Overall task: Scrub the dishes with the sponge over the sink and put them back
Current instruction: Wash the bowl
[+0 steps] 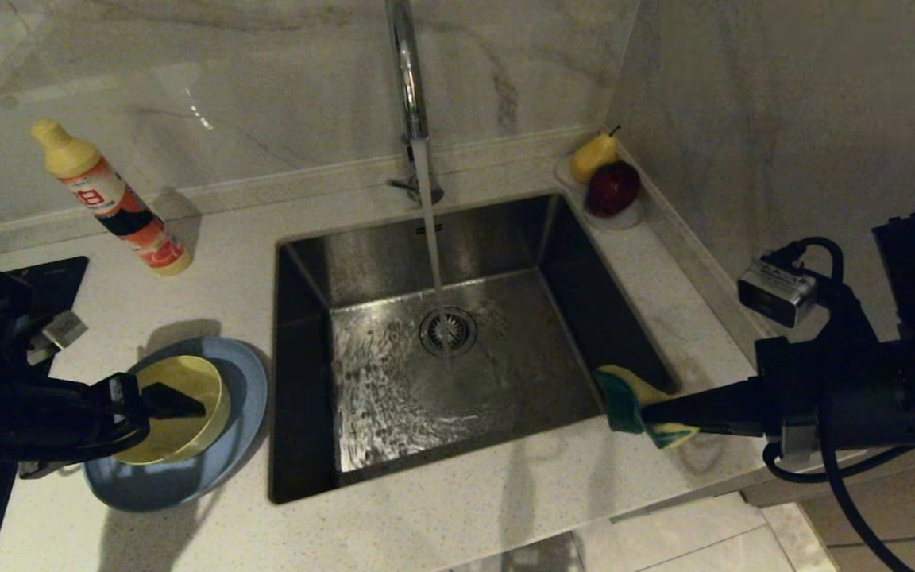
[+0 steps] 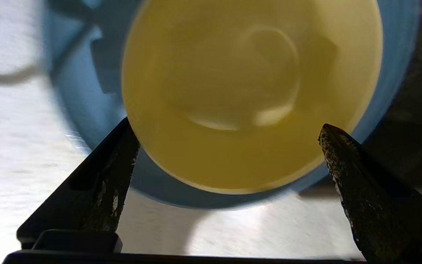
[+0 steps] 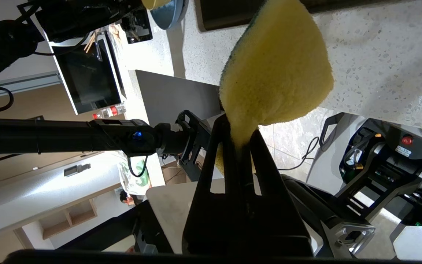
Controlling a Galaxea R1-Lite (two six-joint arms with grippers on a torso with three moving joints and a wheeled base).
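A yellow bowl (image 1: 187, 381) rests inside a pale blue-grey plate (image 1: 211, 469) on the counter left of the sink (image 1: 378, 413). My left gripper (image 2: 227, 126) hangs open just above the bowl's near rim, one finger on each side and nothing between them. At the sink's front right corner, my right gripper (image 3: 240, 128) is shut on the sponge (image 1: 634, 403), whose yellow face (image 3: 277, 66) fills the right wrist view and whose green pad faces the basin. Water runs from the chrome tap (image 1: 408, 79) onto the drain strainer (image 1: 447, 330).
A tilted detergent bottle (image 1: 112, 199) stands at the back left. A pear (image 1: 592, 155) and a red apple (image 1: 613, 189) sit in a small dish in the back right corner. A black cooktop (image 1: 56, 274) borders the counter's left edge.
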